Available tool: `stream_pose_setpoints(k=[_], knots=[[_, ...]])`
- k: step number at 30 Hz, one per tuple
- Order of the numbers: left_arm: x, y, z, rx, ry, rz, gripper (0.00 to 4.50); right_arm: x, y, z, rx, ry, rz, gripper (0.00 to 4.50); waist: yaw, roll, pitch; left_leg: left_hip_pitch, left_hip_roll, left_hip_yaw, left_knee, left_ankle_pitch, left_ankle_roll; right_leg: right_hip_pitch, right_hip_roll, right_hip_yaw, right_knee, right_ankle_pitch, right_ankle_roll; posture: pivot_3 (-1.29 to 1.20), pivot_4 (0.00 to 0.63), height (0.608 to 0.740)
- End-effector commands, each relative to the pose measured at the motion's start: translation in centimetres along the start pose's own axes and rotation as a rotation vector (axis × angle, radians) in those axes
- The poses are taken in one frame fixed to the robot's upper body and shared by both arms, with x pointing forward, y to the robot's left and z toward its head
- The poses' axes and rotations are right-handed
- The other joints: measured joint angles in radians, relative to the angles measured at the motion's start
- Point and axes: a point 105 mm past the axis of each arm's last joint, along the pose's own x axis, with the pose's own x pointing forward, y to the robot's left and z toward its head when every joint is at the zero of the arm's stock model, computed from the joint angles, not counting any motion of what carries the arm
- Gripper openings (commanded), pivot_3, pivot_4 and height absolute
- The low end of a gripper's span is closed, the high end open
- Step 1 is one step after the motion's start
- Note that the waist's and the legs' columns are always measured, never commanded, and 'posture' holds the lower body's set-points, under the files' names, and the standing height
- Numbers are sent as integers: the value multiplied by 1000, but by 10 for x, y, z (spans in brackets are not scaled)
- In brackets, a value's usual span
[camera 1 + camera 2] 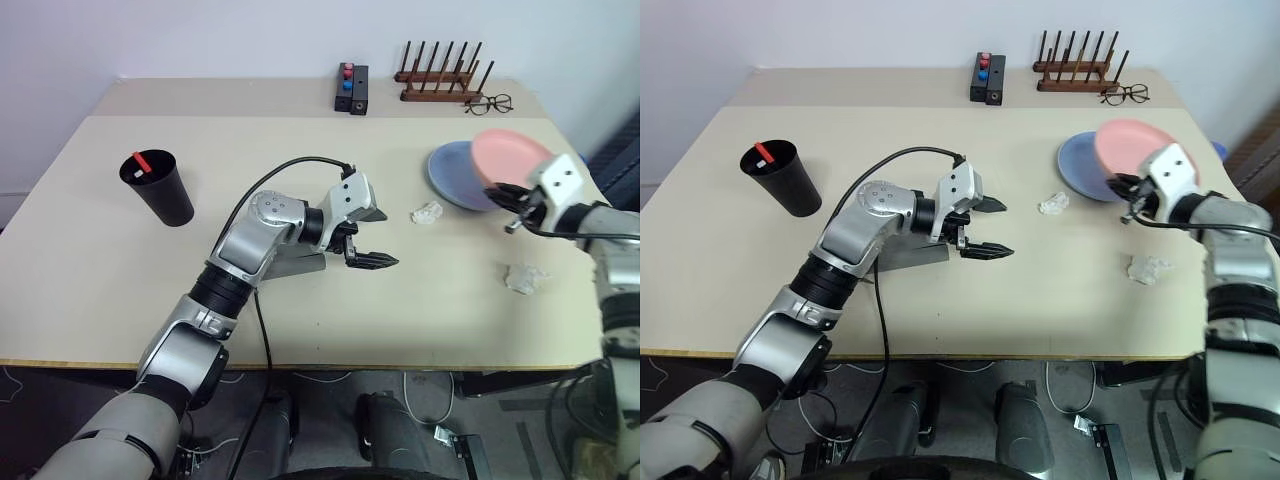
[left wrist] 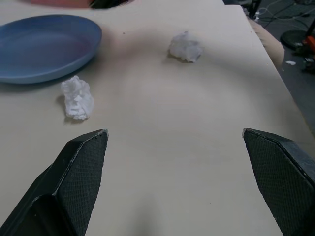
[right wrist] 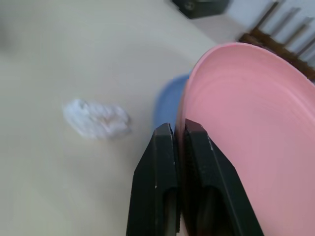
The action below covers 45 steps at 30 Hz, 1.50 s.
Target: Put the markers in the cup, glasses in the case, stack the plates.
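Right gripper (image 1: 508, 205) pinching the pink plate (image 1: 512, 155) over the blue plate (image 1: 455, 177); left gripper (image 1: 372, 238) spread wide, holding nothing.

Head views: pink plate is lifted and tilted, overlapping the blue plate near the table's (image 1: 90, 250) right edge. Black cup (image 1: 158, 187) stands near the left edge, a red-ended marker (image 1: 142, 161) inside it. Grey case (image 1: 296, 264) lies beneath the left forearm, mid-table. Two crumpled tissues (image 1: 427, 212) lie right of centre.
Left wrist view: fingers (image 2: 78, 182) far apart above bare tabletop, blue plate and both tissues beyond.
Right wrist view: fingers (image 3: 162, 187) pressed together on the pink plate's rim, blue plate behind.
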Motion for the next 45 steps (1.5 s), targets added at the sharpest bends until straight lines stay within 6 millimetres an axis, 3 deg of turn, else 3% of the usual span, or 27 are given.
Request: stream_pose_setpoints(k=[1,5,10,20,24,29,36,41,45], knots=[[-3,6,25,38,-68,48,4500,17,2,6,-29,-6,17,43,-1,0,0,0,0,0,0,0,0,0,0,0,0,0,0,0,150,740],[-3,11,34,20,-95,103,4500,36,8,0,-4,26,17,43,-1,0,0,0,0,0,-1,0,0,0,0,0,0,0,0,0,150,740],[-5,18,30,-12,-79,197,4500,49,8,-1,-6,54,-35,43,-5,0,0,0,-1,-1,-1,0,0,0,0,0,1,0,0,0,150,740],[-7,24,30,-66,-86,278,4500,58,-2,9,12,45,-134,43,-6,0,0,0,-1,-1,-1,0,0,-1,0,0,1,0,0,0,150,740],[-7,25,30,-76,-85,284,4500,59,-8,20,19,6,-160,1466,-6,0,0,0,-1,-1,-1,0,-1,-1,0,0,1,0,0,0,150,740],[-7,28,28,-85,-81,289,4500,58,-11,30,35,-53,-167,4016,-6,0,0,0,-1,0,-1,0,-1,-1,0,0,1,0,0,0,150,740],[-3,20,35,-130,-133,216,4500,40,-23,40,59,-134,-158,4016,-6,1,0,0,-1,0,-1,0,-1,-1,0,0,1,0,0,0,150,740],[-1,-4,36,-147,-141,58,4500,10,-28,29,53,-118,-89,4016,0,1,1,0,-1,0,-1,0,0,0,0,0,0,0,0,0,150,740],[0,-10,26,-130,-94,12,4500,-32,-26,10,81,-42,-32,4016,1,1,1,0,-1,0,-1,0,0,0,0,0,0,0,0,0,150,740]])
